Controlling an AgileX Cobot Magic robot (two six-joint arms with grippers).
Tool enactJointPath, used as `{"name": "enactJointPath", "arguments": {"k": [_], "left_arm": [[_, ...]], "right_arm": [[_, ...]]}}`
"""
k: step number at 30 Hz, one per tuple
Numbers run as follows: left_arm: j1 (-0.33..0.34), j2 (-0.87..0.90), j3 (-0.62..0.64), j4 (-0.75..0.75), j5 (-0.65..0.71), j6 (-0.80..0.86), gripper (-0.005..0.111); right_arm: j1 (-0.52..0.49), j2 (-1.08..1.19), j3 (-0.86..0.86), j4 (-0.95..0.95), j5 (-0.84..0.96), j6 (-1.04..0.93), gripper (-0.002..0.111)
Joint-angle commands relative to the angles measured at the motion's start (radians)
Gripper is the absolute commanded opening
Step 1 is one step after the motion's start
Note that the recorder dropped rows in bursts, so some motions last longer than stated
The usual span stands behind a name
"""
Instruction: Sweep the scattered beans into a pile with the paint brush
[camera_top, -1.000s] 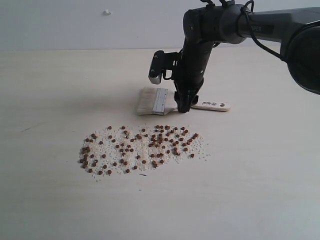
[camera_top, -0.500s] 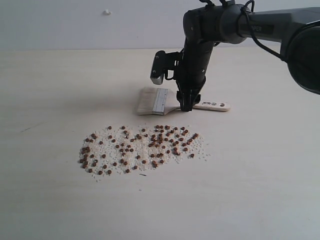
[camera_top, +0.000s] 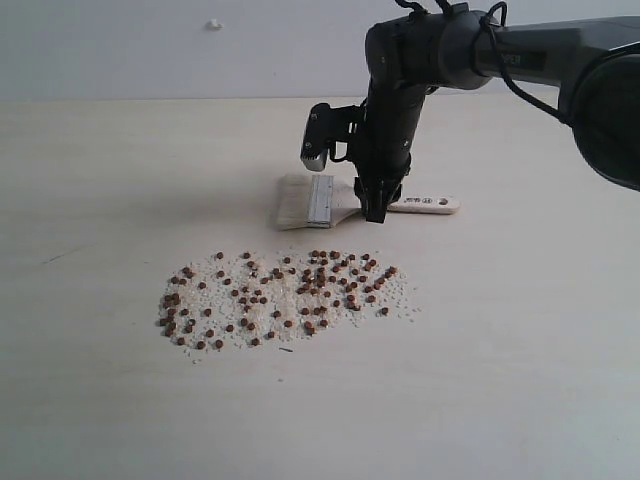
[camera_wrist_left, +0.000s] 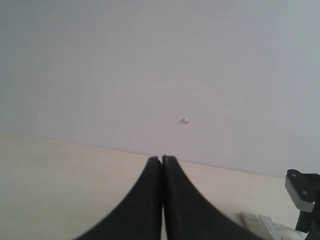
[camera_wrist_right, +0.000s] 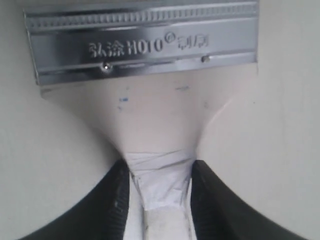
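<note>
The paint brush (camera_top: 320, 200) lies flat on the table (camera_top: 100, 180), its long axis running side to side in the exterior view: cream bristles point left, the wooden handle with its hole points right. The beans (camera_top: 285, 295) are scattered among whitish grains just in front of it, nearer the camera, apart from the bristles. The right end effector (camera_top: 372, 210) stands upright over the handle's neck beside the ferrule, its fingers (camera_wrist_right: 120, 200) pressed against both taped sides, gripping it. The left end effector (camera_wrist_left: 162, 159) is fully closed, empty, off to the side.
</note>
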Motion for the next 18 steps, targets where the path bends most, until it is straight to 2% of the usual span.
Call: {"name": "enactJointPath", "arguments": {"k": [1, 5, 11, 18], "left_arm": [[-0.005, -0.001, 0.002, 0.000, 0.003, -0.001, 0.000], [-0.005, -0.001, 0.002, 0.000, 0.003, -0.001, 0.000], [-0.005, -0.001, 0.002, 0.000, 0.003, -0.001, 0.000], [-0.005, -0.001, 0.002, 0.000, 0.003, -0.001, 0.000]], "right_arm": [[0.000, 0.005, -0.003, -0.031, -0.009, -0.002, 0.016], [0.000, 0.003, -0.003, -0.069, -0.019, -0.007, 0.000], [0.000, -0.051, -0.003, -0.081, -0.005, 0.007, 0.000], [0.000, -0.138, -0.003, -0.083, 0.101, 0.078, 0.000]]}}
